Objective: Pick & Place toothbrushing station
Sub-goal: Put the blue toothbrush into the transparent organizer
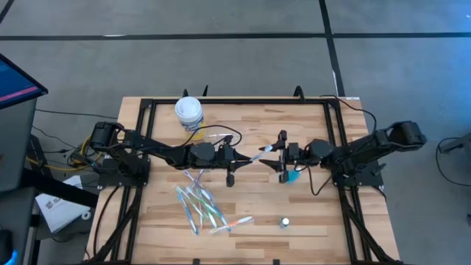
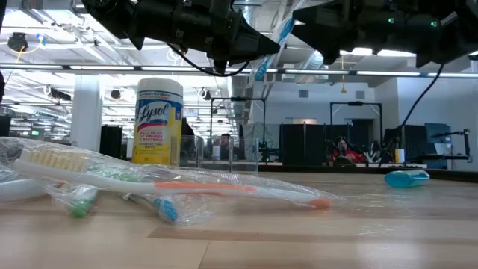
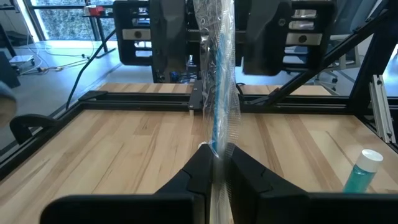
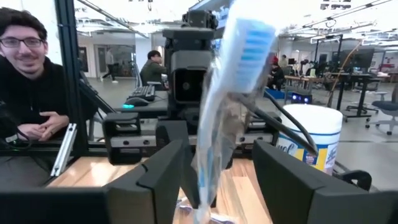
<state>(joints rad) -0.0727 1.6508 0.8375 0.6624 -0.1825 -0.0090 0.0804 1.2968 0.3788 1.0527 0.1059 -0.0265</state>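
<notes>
Worktop below: left gripper [image 1: 234, 163] jaws clamp wrapped brush [image 1: 259, 154]; right gripper [image 1: 282, 157] jaws open around it. Slick wrap may slip.

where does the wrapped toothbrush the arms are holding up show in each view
High view: wrapped toothbrush at table centre, between the grippers.
Low view: top centre, above the table.
Left wrist view: upright in the middle, pinched by the left gripper.
Right wrist view: centre, between open fingers.
Shared landmark: yellow canister.

The left pincer [image 3: 216, 163] pinches a wrapped blue toothbrush [image 3: 217, 93] upright above the table [image 3: 124, 149]; a blue tube [image 3: 362, 172], seemingly white-capped, lies nearby.
</notes>
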